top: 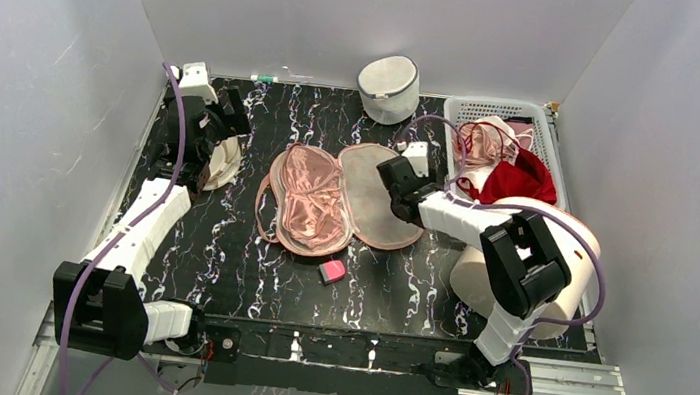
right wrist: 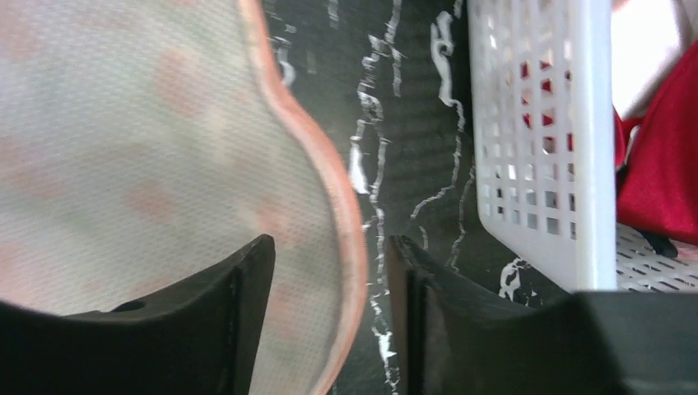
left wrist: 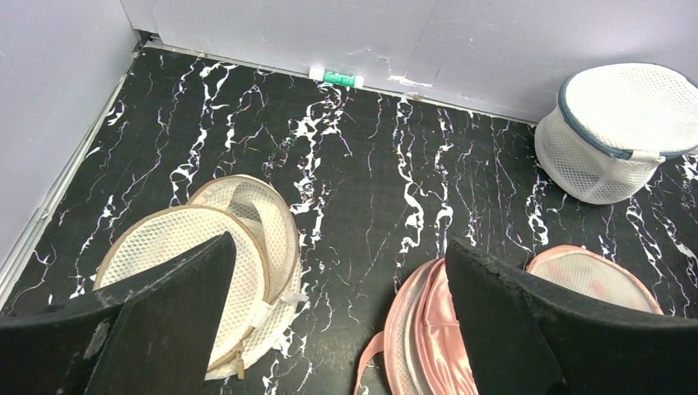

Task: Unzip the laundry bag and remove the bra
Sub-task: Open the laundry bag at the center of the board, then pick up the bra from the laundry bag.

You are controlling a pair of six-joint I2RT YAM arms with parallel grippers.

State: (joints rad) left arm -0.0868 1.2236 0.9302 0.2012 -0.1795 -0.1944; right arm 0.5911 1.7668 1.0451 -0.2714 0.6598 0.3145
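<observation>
Straddling laundry bag [right wrist: 123, 148] rim — right gripper [right wrist: 329, 240], wrist-view

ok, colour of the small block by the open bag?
The block is bright pink, clearest in the top external view.

A peach laundry bag [top: 373, 200] lies open on a black marbled table [top: 246, 275], with a pink satin bra [top: 311, 198] in its left half. The right gripper [top: 394, 181] meets the bag's right edge. The left gripper [top: 233, 118] sits well left of the bag, and a white mesh bag [top: 389, 88] stands behind it.
</observation>
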